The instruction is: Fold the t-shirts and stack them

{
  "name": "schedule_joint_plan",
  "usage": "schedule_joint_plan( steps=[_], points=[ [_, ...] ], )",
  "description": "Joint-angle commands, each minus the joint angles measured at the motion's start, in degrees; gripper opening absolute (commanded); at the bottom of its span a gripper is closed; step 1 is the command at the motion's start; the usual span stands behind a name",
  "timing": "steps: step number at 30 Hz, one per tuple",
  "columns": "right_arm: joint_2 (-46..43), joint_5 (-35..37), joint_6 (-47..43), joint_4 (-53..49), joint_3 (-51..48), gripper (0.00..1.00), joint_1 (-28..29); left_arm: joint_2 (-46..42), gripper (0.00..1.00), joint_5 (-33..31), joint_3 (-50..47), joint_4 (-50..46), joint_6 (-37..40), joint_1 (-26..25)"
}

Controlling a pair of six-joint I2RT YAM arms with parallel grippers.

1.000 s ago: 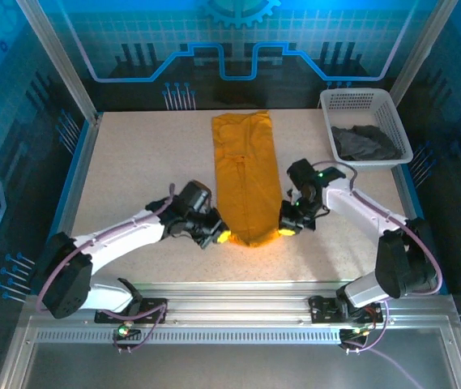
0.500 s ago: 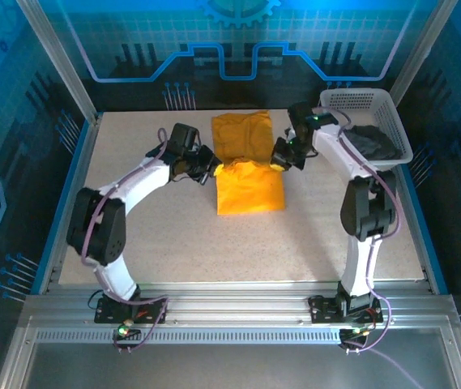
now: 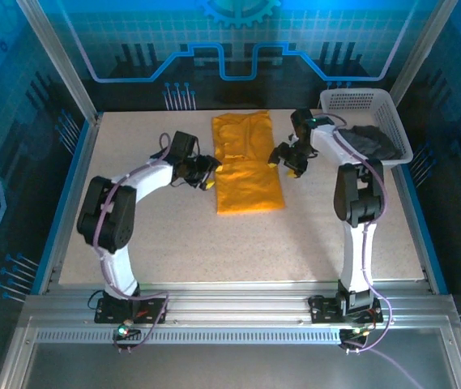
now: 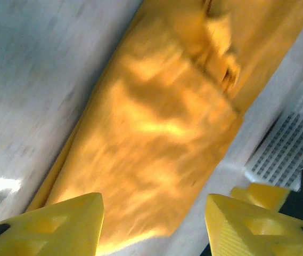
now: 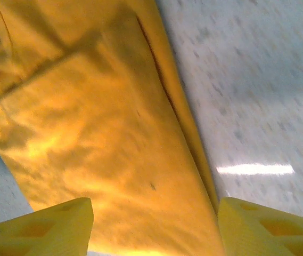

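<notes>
reading top view: orange t-shirt (image 3: 248, 182) lies flat on the table (image 3: 133, 235), toward the far side, well apart from the arm bases.
axis: long axis runs near-to-far. far end sits by the table's back edge, near end is a straight edge facing the bases.
fold: a cross-step shows about midway and the near part looks doubled over the far part. my read is one end-over-end fold laid down.
left gripper (image 3: 208, 173): just beside the shirt's left edge at that cross-step, fingers apart, nothing held.
right gripper (image 3: 283, 160): just beside the right edge, roughly level with the left one, fingers apart, empty.
why there: each sits at a corner of the upper layer, one per side. that's where a hem carried over symmetrically would be dropped so it lands square.
grey t-shirt (image 3: 366, 143): crumpled in the white basket (image 3: 360, 99) at far right, not folded yet.
left wrist view: left gripper (image 4: 151, 229) spread wide, no cloth pinched. orange t-shirt (image 4: 156, 133) runs diagonally lower-left to upper-right, with a layer edge crossing near the top. basket (image 4: 292, 141) lattice at right. blurry.
right wrist view: right gripper (image 5: 154, 234) spread wide over the orange t-shirt (image 5: 98, 138). its side edge runs diagonally against bare table (image 5: 247, 80), with a layer edge at upper left.
next, my call: shirt reads longer than wide, so one more fold or go for the grey.
</notes>
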Motion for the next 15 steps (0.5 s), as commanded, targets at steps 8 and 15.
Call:
schedule_joint_plan(
  steps=[8, 15],
  points=[
    [-17.5, -4.1, 4.3, 11.7, -31.8, 0.55, 1.8, -9.7, 0.44, -3.7, -20.3, 5.3, -15.6, -9.8],
    [-12.0, -5.1, 4.5, 13.6, -30.2, 0.48, 1.8, -4.0, 0.41, -4.8, -18.7, 10.7, -17.1, -9.6]
  ],
)
